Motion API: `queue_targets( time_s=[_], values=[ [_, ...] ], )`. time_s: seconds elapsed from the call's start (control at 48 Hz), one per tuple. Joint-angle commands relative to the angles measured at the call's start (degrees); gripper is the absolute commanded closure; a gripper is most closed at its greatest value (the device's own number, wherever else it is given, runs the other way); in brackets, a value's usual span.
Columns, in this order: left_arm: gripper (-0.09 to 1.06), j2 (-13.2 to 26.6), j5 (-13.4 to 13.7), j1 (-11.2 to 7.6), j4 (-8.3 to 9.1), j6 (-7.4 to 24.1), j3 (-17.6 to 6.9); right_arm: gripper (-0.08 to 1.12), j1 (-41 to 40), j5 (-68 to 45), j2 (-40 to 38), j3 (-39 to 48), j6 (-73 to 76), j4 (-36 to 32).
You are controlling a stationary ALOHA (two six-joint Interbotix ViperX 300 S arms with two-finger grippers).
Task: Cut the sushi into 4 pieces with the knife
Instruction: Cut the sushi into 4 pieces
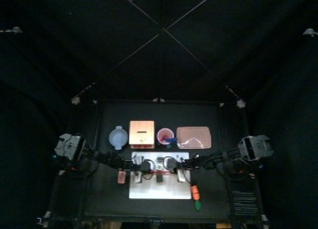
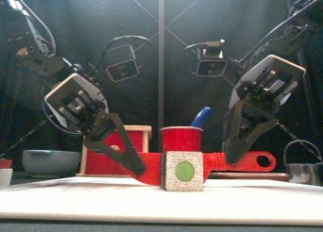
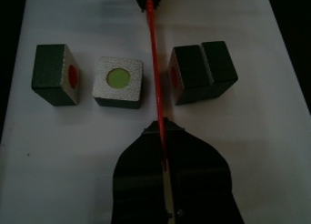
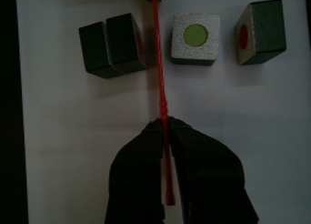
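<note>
The sushi roll lies in parts on the white cutting board [image 3: 243, 127]. A joined pair of dark green blocks [image 3: 203, 68] is on one side of the red knife [image 3: 151, 55]. On the other side are a piece lying face up with a green centre [image 3: 120, 78] and a single dark block [image 3: 56, 69]. The knife stands on edge between the pair [image 4: 112, 47] and the face-up piece [image 4: 198, 38]. My left gripper [image 3: 158, 127] and right gripper [image 4: 165, 126] are each shut on an end of the knife [image 2: 246, 162]. The joined pair stands nearest the front.
Behind the board stand the wooden box with red drawer front [image 2: 108, 149], the red cup [image 2: 182, 139] holding a blue knife [image 2: 199, 116], the blue-grey bowl [image 2: 51, 161] at left, the metal cutter [image 2: 300, 168] at right and the pink tray [image 1: 194, 137].
</note>
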Motion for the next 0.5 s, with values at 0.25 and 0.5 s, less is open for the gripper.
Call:
queue_targets(
  time_s=[0.25, 0.5],
  values=[
    [0.77, 2.46, 0.18, 2.11, 0.35, 0.53, -0.62, 0.97, -2.11, 0.18, 0.35, -0.53, -0.09, -1.05],
    [0.77, 2.02, 0.18, 5.45, 2.90, 0.53, -0.62, 0.97, -4.04, 1.32, -0.70, -0.62, -0.09, -2.29]
  ],
)
